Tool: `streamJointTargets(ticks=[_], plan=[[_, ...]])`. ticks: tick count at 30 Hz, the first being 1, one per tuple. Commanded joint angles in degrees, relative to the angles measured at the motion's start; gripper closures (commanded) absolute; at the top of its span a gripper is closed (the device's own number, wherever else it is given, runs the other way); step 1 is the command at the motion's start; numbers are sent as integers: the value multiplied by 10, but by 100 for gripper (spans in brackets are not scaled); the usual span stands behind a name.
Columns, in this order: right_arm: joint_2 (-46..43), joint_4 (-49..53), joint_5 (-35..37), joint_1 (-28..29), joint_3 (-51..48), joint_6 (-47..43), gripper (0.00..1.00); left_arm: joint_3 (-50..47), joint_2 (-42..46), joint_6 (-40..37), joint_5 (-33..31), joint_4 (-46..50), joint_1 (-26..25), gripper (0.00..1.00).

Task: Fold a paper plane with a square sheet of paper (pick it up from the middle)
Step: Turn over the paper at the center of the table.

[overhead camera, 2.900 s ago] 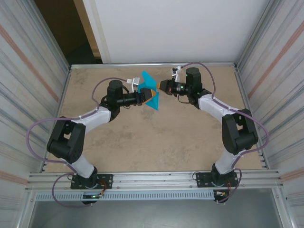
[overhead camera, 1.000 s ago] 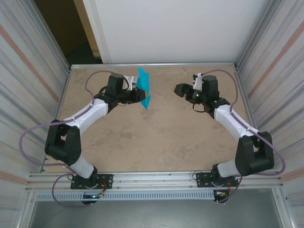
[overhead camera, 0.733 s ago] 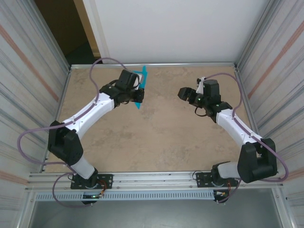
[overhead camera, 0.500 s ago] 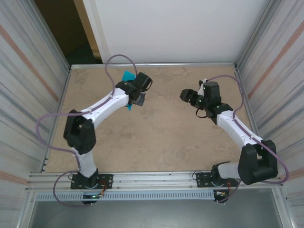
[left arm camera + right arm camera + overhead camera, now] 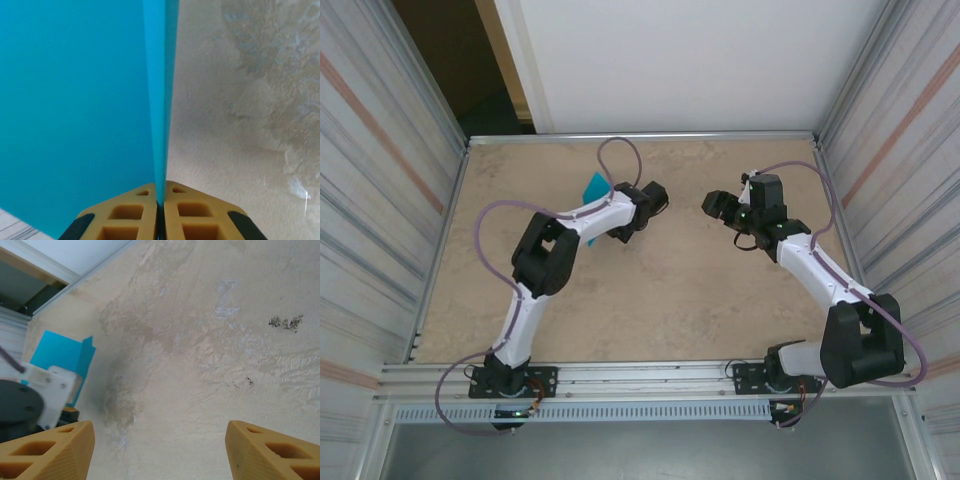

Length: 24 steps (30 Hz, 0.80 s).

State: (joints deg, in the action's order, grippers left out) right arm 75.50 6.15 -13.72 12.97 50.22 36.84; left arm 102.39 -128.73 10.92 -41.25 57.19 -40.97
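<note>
At the near edge, both arm bases are bolted to a metal rail [image 5: 640,378], with the tan, mottled table [image 5: 650,300] running away from them. The left arm reaches up the table's left half, its elbow raised and its white forearm angled toward the far centre. In the wrist view, the left gripper [image 5: 160,200] has its tan fingers [image 5: 127,215] pressed together on the paper plane [image 5: 75,110]. The bright blue folded sheet stands edge-on between the pads, with a broad face spreading to the left and a thin folded edge rising straight up from the grip. From overhead, part of the blue paper [image 5: 595,187] shows just behind the left forearm, over the far left-centre of the table. I cannot tell whether it touches the surface. The right arm extends along the right side. The right gripper [image 5: 715,205] is stationed in the far centre-right area, well apart from the paper, with its fingers [image 5: 45,450] spread wide and only bare table between them. Its wrist camera records the blue sheet [image 5: 60,352] beyond the left wrist housing. A white wall panel [image 5: 690,60] closes the far side.
</note>
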Motion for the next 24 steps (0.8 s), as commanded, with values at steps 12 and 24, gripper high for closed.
streamJointTargets(ticks=[12, 24], plan=[[30, -1, -22, -5, -4, 15, 31, 35, -73, 27, -11, 36, -26, 78], [30, -8, -24, -5, -7, 22, 31, 32, -47, 72, 110, 29, -36, 69]])
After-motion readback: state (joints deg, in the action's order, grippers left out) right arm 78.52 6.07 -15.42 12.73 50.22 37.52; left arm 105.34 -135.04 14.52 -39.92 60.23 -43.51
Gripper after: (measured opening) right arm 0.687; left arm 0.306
